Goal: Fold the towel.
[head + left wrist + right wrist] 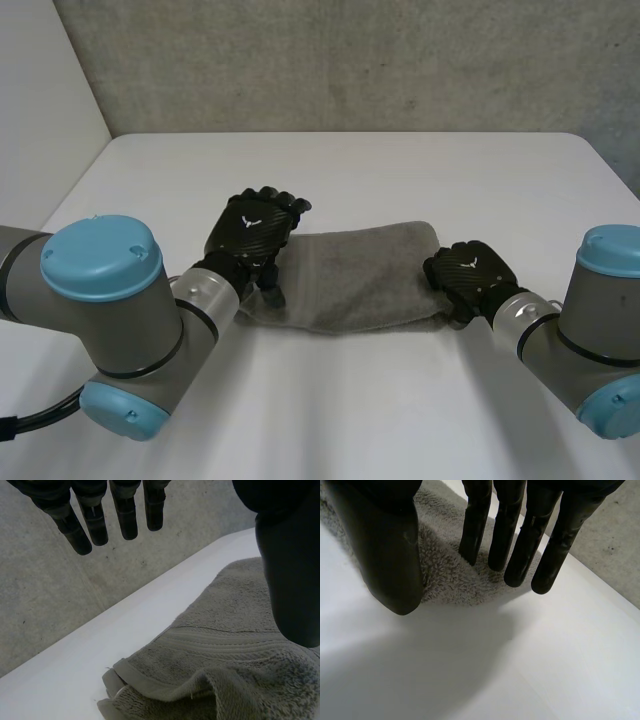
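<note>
One towel (pixel 360 275) — one left hand (pixel 255 228), one right hand (pixel 470 272), the left with fingers straight, the right with fingers bent.

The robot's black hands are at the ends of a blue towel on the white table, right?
Not quite: the towel is grey, not blue, as the head view shows. The left hand and right hand are at its ends, on the white table.

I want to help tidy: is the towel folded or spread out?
Folded. The towel lies as a narrow strip on the table, and near the left hand one layer lies over another.
</note>
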You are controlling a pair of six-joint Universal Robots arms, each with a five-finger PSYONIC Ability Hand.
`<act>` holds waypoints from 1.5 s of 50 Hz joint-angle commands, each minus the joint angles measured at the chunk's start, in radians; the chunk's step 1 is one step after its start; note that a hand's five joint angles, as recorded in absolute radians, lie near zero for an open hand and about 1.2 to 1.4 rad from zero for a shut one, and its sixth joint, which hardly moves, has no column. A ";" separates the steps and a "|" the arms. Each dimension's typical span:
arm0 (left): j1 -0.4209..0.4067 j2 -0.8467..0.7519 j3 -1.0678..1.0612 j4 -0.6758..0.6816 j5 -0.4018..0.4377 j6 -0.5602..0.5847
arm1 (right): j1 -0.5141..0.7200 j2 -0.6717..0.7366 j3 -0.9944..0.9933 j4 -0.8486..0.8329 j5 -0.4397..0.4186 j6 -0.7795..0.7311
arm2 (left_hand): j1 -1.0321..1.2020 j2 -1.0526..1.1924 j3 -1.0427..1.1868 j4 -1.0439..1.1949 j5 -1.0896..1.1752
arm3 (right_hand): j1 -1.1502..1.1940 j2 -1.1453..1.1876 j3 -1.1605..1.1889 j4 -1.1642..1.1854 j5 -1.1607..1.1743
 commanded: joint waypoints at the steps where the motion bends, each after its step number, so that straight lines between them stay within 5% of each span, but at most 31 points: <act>1: 0.000 0.000 -0.001 0.001 0.000 -0.001 | 0.005 -0.003 -0.007 0.002 0.001 0.028 | -0.058 -0.047 -0.038 -0.052 -0.193 | -0.061 -0.071 -0.069 -0.065 -0.042; 12: 0.001 0.000 -0.001 0.003 0.000 -0.001 | 0.008 0.009 -0.014 -0.006 -0.003 0.034 | -0.058 -0.047 -0.038 -0.052 -0.193 | 0.132 0.123 0.124 0.128 0.152; 14: 0.001 0.000 -0.003 0.003 0.000 -0.001 | 0.005 0.015 -0.017 -0.007 -0.003 0.034 | -0.058 -0.047 -0.038 -0.052 -0.193 | 0.564 0.555 0.556 0.560 0.583; 16: 0.001 -0.001 -0.003 0.003 0.000 -0.001 | 0.004 0.018 -0.017 -0.007 -0.002 0.034 | -0.058 -0.047 -0.038 -0.052 -0.193 | 0.703 0.693 0.694 0.698 0.722; 36: 0.020 0.048 -0.018 0.000 -0.005 -0.001 | -0.031 -0.139 -0.065 0.113 -0.019 -0.029 | -0.058 -0.047 -0.038 -0.052 -0.193 | 0.704 0.694 0.696 0.700 0.723; 42: 0.064 0.097 -0.024 0.001 -0.025 -0.003 | 0.147 -0.116 -0.235 0.129 -0.026 -0.055 | -0.061 -0.050 -0.041 -0.055 -0.196 | 0.704 0.694 0.696 0.700 0.723; 50: 0.141 0.155 -0.026 0.000 -0.078 -0.056 | 0.422 0.135 -0.525 0.130 -0.020 -0.067 | -0.066 -0.056 -0.047 -0.061 -0.201 | 0.704 0.694 0.696 0.700 0.723; 65: 0.205 0.173 -0.053 0.006 -0.081 -0.075 | 0.539 0.319 -0.605 0.117 -0.006 -0.064 | -0.066 -0.056 -0.047 -0.061 -0.201 | 0.704 0.694 0.696 0.700 0.723; 66: 0.205 0.173 -0.055 0.008 -0.083 -0.082 | 0.536 0.312 -0.593 0.117 -0.002 -0.058 | -0.066 -0.056 -0.047 -0.061 -0.201 | 0.263 0.254 0.255 0.259 0.282; 67: 0.205 0.173 -0.055 0.008 -0.083 -0.082 | 0.536 0.312 -0.593 0.117 -0.002 -0.058 | -0.066 -0.056 -0.047 -0.061 -0.201 | 0.259 0.249 0.251 0.255 0.278; 68: 0.205 0.173 -0.052 0.009 -0.081 -0.090 | 0.536 0.299 -0.576 0.119 0.003 -0.055 | -0.066 -0.056 -0.047 -0.061 -0.201 | -0.171 -0.181 -0.180 -0.176 -0.152; 69: 0.205 0.173 -0.047 0.009 -0.081 -0.098 | 0.535 0.275 -0.555 0.119 0.010 -0.053 | -0.064 -0.053 -0.044 -0.058 -0.198 | -0.368 -0.377 -0.376 -0.372 -0.348; 75: 0.204 0.170 -0.035 0.009 -0.077 -0.116 | 0.498 0.141 -0.470 0.119 0.035 -0.007 | -0.061 -0.050 -0.041 -0.055 -0.196 | -0.511 -0.520 -0.519 -0.515 -0.491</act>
